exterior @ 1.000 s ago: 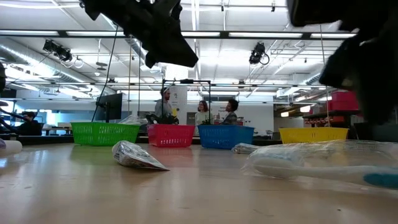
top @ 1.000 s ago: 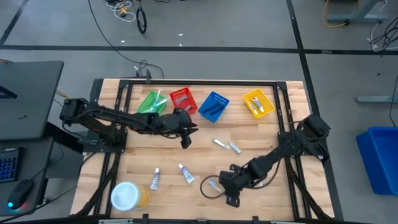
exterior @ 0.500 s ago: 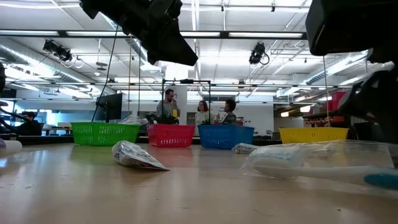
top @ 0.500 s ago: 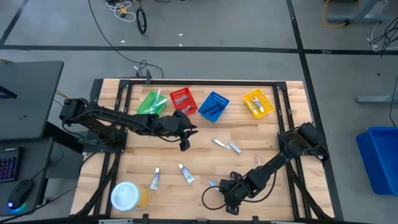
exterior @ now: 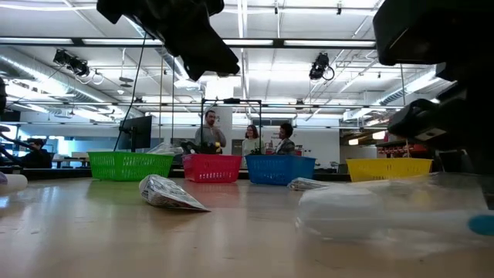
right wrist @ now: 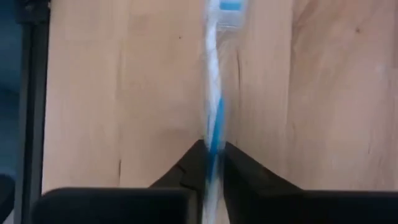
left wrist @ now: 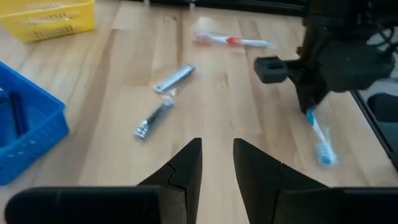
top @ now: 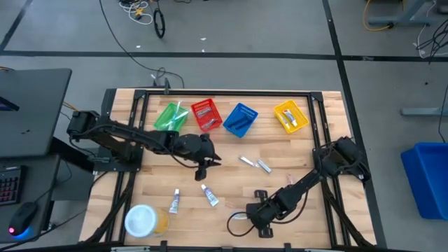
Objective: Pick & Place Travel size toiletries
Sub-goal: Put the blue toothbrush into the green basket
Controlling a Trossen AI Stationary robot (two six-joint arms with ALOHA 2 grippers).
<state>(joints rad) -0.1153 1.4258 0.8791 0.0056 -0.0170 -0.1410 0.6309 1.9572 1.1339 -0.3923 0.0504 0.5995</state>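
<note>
A white and blue toothbrush in a clear wrapper lies near the table's near edge, right of centre, with my right gripper shut on it. The left wrist view shows the same toothbrush below that gripper. Two small white tubes lie at the near left. Two metal items lie mid-table, and a red and white toothbrush lies further right. My left gripper hangs open above the table's middle, nothing between its fingers. My right gripper pinches the toothbrush's handle between its two fingers. The fingers come steeply from above and lie across the handle. The brush runs on away from the fingers, and its blue end rests on the table.
Green, red, blue and yellow baskets stand in a row along the far edge. A white-lidded yellow jar sits at the near left corner. A black cable loops beside the right gripper. People stand in the room beyond.
My right gripper has come down onto the blue and white toothbrush and shut on its handle. My left gripper has swung a little toward the near edge and rolled about its own axis, staying open.
</note>
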